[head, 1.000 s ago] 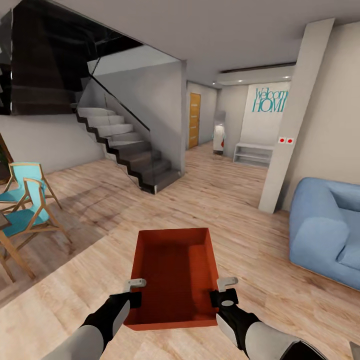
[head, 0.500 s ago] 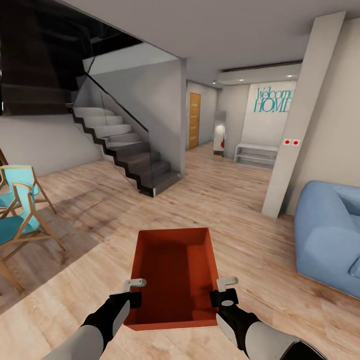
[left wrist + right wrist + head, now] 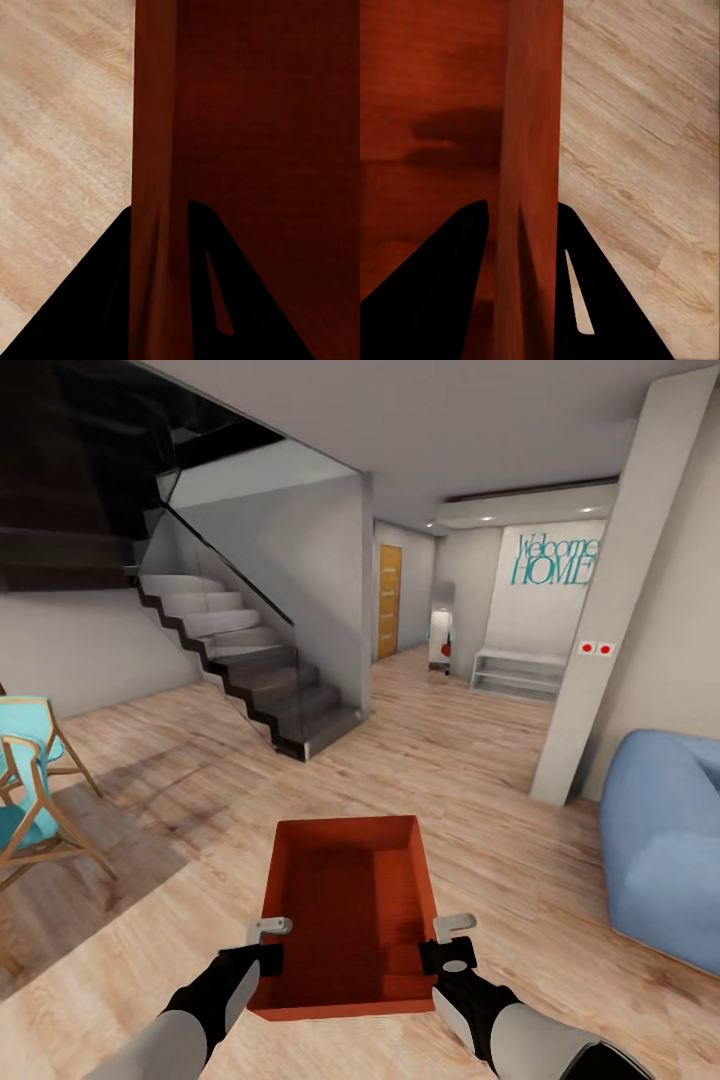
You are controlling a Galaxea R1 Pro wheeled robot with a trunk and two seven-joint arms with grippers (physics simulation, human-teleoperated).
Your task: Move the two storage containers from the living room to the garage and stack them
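I carry one orange-red storage container (image 3: 348, 910) level in front of me, above the light wood-plank floor (image 3: 480, 780) of the living room. My left gripper (image 3: 266, 948) is shut on its left wall, and my right gripper (image 3: 444, 946) is shut on its right wall. In the left wrist view the container wall (image 3: 156, 150) runs between the dark fingers (image 3: 90, 300). In the right wrist view the container wall (image 3: 534, 135) likewise sits pinched between the fingers (image 3: 600, 300). The bin is empty.
A dark staircase (image 3: 260, 680) with a glass rail rises at left. A pale pillar (image 3: 600, 620) and a blue sofa (image 3: 665, 850) stand at right. Turquoise chairs (image 3: 25, 780) sit at far left. A hallway with a wooden door (image 3: 389, 600) and a white bench (image 3: 520, 672) lies ahead.
The whole view has shifted: the chairs slid left, the sofa and pillar slid right, and the hallway looks nearer. Both grippers hold the container as before.
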